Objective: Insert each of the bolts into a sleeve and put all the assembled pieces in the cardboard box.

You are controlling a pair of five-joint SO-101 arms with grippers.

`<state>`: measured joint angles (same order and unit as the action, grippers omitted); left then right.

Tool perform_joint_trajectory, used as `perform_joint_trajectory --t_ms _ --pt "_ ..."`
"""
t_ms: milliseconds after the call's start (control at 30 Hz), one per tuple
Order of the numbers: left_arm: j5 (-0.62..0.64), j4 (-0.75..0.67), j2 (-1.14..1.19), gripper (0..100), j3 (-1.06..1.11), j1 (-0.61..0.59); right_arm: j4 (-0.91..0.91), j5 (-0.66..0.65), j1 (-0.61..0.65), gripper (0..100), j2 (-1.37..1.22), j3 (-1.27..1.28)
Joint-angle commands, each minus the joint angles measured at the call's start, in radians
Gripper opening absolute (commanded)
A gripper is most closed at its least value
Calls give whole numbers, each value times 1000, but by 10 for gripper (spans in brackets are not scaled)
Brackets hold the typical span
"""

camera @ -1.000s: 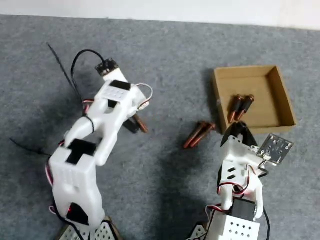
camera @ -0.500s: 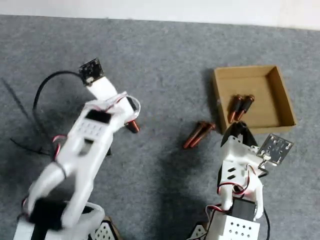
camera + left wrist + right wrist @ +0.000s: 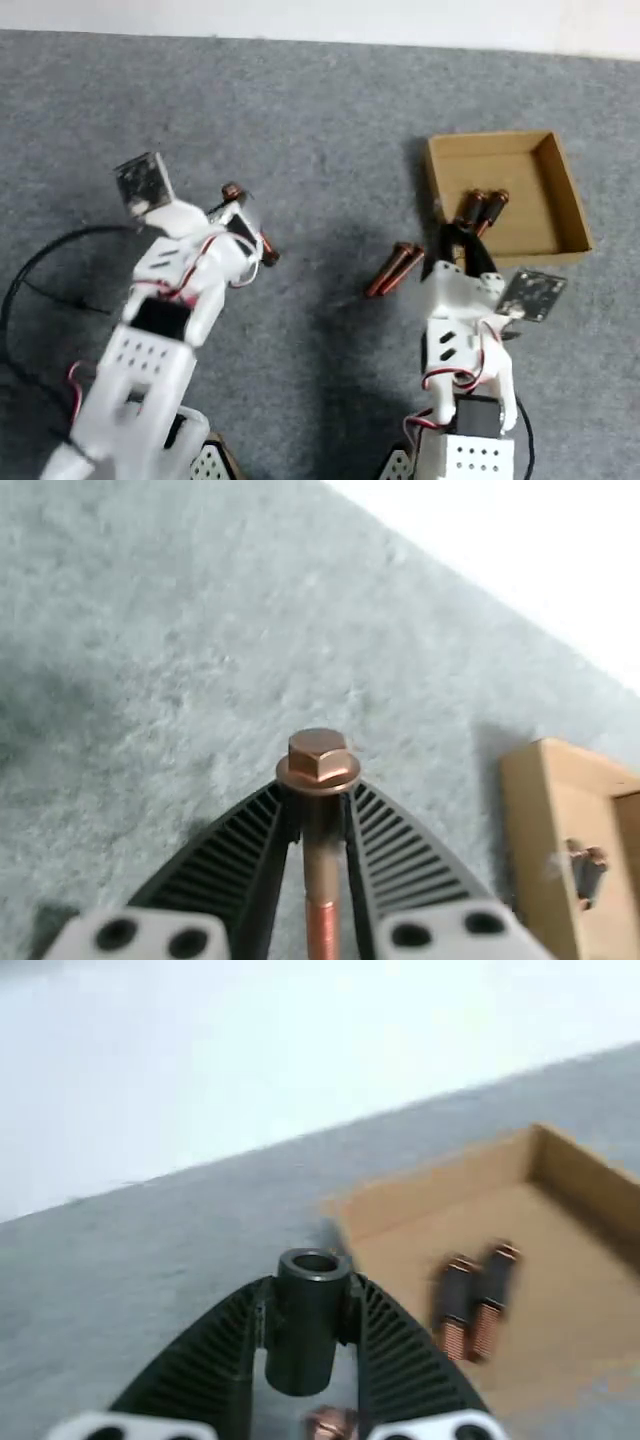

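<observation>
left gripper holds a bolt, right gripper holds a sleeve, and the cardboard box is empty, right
Not quite. The cardboard box is not empty: two assembled pieces lie in it, as the high view shows. The rest holds: the left gripper is shut on a bolt, and the right gripper is shut on a sleeve.

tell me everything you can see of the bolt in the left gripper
The bolt looks like copper-coloured metal: a hexagonal head on a round flange, a smooth shank, then thread further down. It is clamped along the left gripper, between its black ribbed fingers, with the head poking out past the tips. Nothing else seems to touch it.
</observation>
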<state>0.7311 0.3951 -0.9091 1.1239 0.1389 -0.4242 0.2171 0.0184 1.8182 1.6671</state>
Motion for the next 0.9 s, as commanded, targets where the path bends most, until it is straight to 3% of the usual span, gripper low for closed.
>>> perform_joint_trajectory --t_ms 0,200,433,600,700,867 --pt "-9 -26 -259 4 61 -10 81 -9 105 5 21 148" --pt "-147 -28 -602 4 211 -4 113 -206 311 5 21 148" --pt "-193 -28 -923 5 320 -2 113 -238 506 5 21 148" --pt "-143 -109 -914 5 328 -2 113 -239 578 5 21 147" --pt "-68 -118 -914 5 329 1 105 -304 604 5 21 147" --pt "-51 -115 -914 5 328 139 64 -411 602 5 21 147"
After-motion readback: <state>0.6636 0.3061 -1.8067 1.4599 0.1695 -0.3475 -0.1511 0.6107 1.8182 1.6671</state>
